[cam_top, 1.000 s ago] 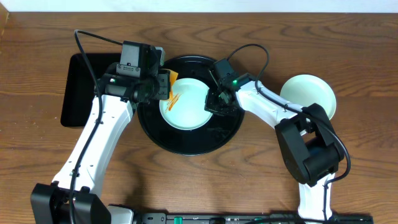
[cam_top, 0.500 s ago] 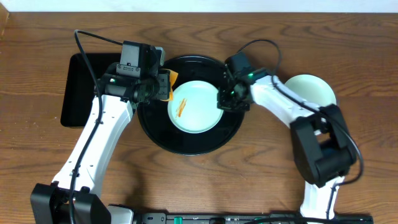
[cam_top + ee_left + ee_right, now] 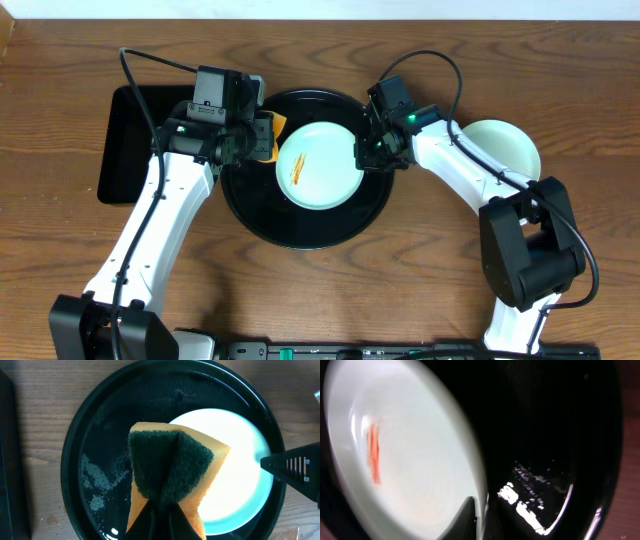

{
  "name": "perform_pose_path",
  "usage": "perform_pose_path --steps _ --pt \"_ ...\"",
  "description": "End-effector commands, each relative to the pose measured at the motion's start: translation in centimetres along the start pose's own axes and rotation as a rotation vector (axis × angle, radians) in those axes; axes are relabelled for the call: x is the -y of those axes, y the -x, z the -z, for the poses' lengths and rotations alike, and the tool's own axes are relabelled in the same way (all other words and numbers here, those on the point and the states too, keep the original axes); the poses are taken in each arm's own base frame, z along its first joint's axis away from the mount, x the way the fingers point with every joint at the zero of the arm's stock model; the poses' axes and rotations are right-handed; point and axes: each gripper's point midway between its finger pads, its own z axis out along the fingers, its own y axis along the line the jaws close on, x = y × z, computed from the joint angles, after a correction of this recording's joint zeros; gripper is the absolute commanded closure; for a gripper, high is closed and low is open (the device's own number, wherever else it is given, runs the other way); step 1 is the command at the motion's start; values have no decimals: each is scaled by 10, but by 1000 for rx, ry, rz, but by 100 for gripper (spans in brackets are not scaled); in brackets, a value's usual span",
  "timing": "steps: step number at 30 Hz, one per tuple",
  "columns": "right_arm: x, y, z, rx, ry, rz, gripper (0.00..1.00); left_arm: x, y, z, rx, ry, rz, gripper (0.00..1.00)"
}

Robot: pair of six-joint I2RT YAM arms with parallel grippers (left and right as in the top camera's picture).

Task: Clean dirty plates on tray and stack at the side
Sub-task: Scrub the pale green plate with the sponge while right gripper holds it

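A pale mint dirty plate (image 3: 318, 166) with an orange sauce streak sits tilted over the round black tray (image 3: 250, 215). My right gripper (image 3: 366, 157) is slightly open at its right rim; the rim runs between the fingers in the right wrist view (image 3: 479, 510), where the plate (image 3: 405, 455) shows its streak. My left gripper (image 3: 262, 138) is shut on an orange sponge with a dark green scrub face (image 3: 170, 467), held above the tray's left part, just left of the plate (image 3: 240, 470). A second pale plate (image 3: 505, 148) lies on the table to the right, partly under my right arm.
A rectangular black tray (image 3: 128, 140) lies at the left of the table. The round tray's floor is wet with soapy specks (image 3: 97, 480). Bare wood table surrounds both trays.
My right gripper has pulled the streaked plate to the right across the tray and tipped it up. The left arm and sponge have not moved.
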Motion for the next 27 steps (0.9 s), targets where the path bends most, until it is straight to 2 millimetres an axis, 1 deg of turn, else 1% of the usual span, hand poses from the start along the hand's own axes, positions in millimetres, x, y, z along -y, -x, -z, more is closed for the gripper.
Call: perform_pose_path --steps 1,4,5,9,12,15,18,20,25,26,27 --pt "4 1 -3 12 -36 23 77 3 4 2 12 -11 -16 92" --pt "5 2 -3 12 -36 23 65 3 3 2 11 -11 -16 93" --pt "4 2 -4 13 -36 26 64 3 3 2 10 -11 -16 93" --pt "5 3 -6 15 -35 38 64 6 2 1 6 -17 -23 93" --pt "3 2 -13 13 -34 50 64 13 -1 -4 -8 -26 -34 93" --pt "3 -1 -25 0 -37 58 65 16 -7 -13 -39 -27 -13 93" --pt "6 -4 -38 -19 -44 52 66 13 -14 -27 -80 -17 50 93" --pt "7 -6 -43 -28 -42 48 69 11 -18 -37 -106 -10 79 93" --pt "5 -5 -46 -25 -34 52 92 7 -22 -59 -136 -5 107 92" --pt "4 -5 -46 -25 -34 53 98 7 -22 -62 -139 -5 111 93" --pt "4 -6 -46 -26 -34 54 99 7 -22 -64 -140 -5 111 93"
